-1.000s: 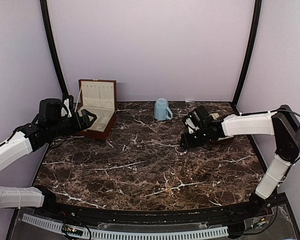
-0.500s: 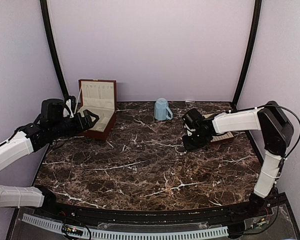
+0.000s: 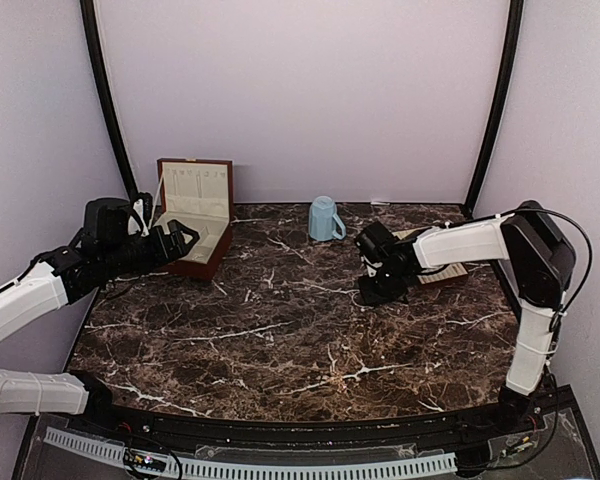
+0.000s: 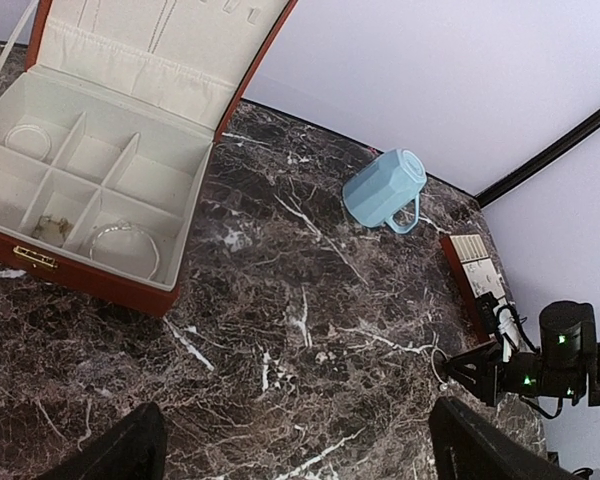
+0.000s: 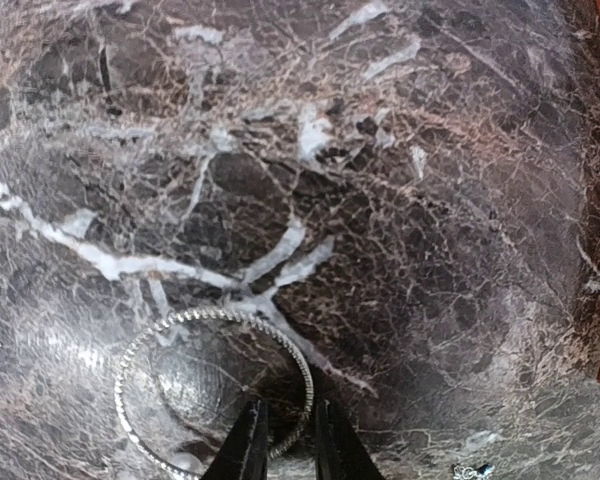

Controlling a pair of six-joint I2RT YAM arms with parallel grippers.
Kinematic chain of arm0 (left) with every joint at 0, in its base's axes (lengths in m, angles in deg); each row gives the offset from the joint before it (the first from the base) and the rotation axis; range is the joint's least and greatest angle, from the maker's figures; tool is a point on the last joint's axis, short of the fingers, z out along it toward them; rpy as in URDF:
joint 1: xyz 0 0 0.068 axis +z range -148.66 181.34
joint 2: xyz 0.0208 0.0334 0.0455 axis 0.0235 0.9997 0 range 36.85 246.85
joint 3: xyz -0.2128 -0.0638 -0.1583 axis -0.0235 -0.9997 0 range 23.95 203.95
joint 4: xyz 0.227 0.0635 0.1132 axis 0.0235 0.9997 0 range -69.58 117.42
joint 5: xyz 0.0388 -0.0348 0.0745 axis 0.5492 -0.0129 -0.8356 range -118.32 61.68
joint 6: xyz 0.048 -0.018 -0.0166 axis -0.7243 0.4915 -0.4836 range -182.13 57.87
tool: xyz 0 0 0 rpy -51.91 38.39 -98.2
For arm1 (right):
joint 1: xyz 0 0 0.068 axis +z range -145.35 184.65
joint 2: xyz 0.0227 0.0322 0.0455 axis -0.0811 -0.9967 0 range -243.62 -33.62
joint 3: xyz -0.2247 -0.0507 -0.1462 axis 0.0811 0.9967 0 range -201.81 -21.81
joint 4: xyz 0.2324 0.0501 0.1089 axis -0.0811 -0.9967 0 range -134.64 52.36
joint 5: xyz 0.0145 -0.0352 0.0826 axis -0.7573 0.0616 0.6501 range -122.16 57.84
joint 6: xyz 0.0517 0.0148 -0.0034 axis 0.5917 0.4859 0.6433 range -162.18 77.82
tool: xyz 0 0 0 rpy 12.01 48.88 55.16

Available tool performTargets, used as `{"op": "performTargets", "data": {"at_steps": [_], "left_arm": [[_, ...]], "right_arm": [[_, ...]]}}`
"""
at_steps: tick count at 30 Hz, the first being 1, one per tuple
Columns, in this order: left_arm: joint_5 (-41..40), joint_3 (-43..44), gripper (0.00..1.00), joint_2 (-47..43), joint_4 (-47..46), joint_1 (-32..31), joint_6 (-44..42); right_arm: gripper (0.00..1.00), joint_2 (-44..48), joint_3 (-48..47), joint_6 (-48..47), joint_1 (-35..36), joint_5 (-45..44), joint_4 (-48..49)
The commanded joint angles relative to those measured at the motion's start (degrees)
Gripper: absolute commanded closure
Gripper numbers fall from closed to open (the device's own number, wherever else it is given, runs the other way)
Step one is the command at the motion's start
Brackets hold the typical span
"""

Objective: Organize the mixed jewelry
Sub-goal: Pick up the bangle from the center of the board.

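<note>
Right gripper (image 5: 288,447): slim dark fingers nearly together at the bottom of the frame, straddling the bangle's rim; cannot tell if they pinch it.
Bangle (image 5: 212,312): thin beaded silvery ring lying flat, lower left.
Left gripper (image 4: 300,452): spread wide, holding nothing.
Box (image 4: 100,288): reddish-brown wood, cream-lined compartments, upper left.
Tabletop (image 5: 400,220): dark, white-veined marble.

Looks like a robotics lab test booth to me: a white left arm (image 3: 20,300) and right arm (image 3: 470,243) bolted at the near edge of a marble-look table (image 3: 280,340). Plain lilac walls (image 3: 310,90) box it in. There are black poles (image 3: 104,100) in the far corners and a slotted cable duct (image 3: 280,469) along the near edge.
</note>
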Motion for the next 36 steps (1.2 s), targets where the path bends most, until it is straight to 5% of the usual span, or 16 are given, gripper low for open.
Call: {"op": "performTargets", "data": {"at_steps": [1, 11, 15, 28, 36], "left_arm": [[-0.9, 0.7, 0.06, -0.3, -0.5, -0.4, 0.2], [-1.2, 0.7, 0.06, 0.0, -0.6, -0.5, 0.3], [-1.0, 0.8, 0.06, 0.2, -0.8, -0.4, 0.0], [0.9, -1.2, 0.06, 1.4, -4.9, -1.4, 3.1], [1.9, -0.2, 0.07, 12.4, -14.4, -12.1, 9.8]], "right_arm": [[0.83, -0.9, -1.6, 3.5, 0.6, -2.1, -1.0], [0.89, -2.7, -1.8, 7.2, 0.6, -0.7, -0.9], [1.0, -2.6, -1.7, 7.4, 0.7, 1.8, 0.4], [1.0, -3.8, -5.7, 9.6, 6.7, 9.9, 7.9], [1.0, -5.5, -8.9, 10.9, 10.1, 11.9, 11.2]]}}
